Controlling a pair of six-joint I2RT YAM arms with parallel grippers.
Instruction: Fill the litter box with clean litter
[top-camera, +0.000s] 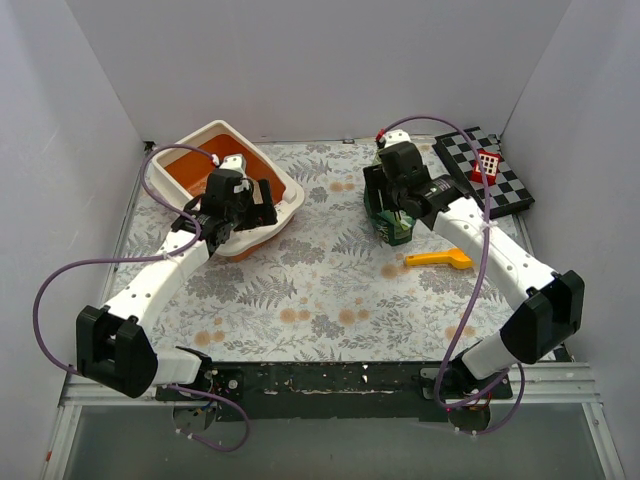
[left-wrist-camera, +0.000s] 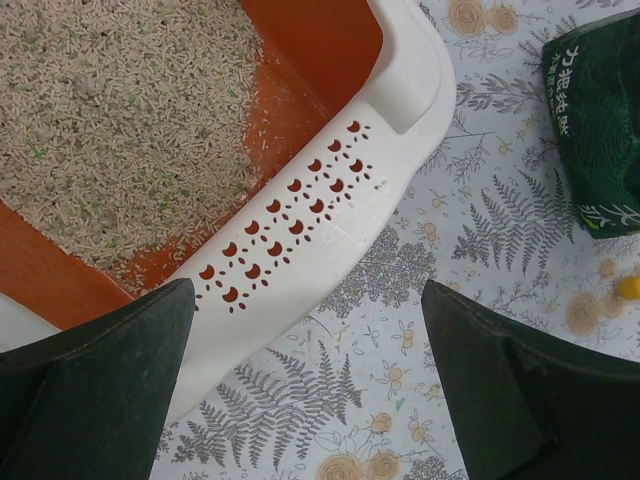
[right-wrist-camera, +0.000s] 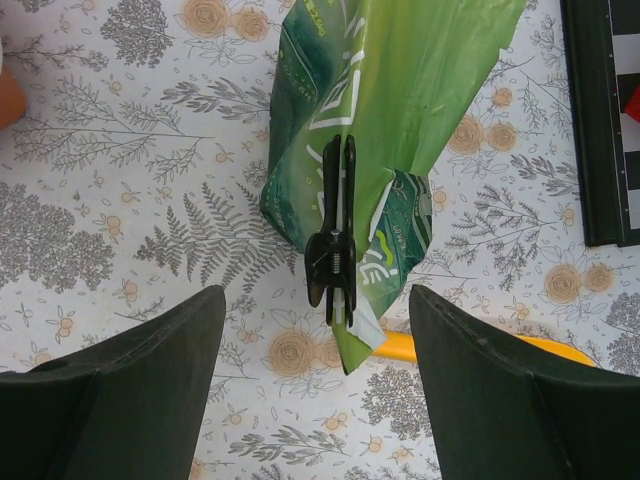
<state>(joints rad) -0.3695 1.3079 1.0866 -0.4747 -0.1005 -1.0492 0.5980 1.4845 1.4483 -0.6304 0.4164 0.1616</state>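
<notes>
At the far left of the fern-and-flower printed tablecloth (top-camera: 330, 290) sits the large rectangular plastic litter box (left-wrist-camera: 340, 240), its cream-white rim pierced with small paw-shaped holes around an orange basin. Fine pale beige litter granules (left-wrist-camera: 110, 130) cover part of the basin floor, leaving bare orange along the near slope. The left gripper (left-wrist-camera: 308, 292) hovers over that rim, fingers spread and holding nothing. The right gripper (right-wrist-camera: 315, 300) hangs likewise spread and empty above the glossy green bag (right-wrist-camera: 400, 90), which carries a black spring clip (right-wrist-camera: 335, 240). A yellow-orange plastic scoop (top-camera: 440, 259) lies just beside the bag.
</notes>
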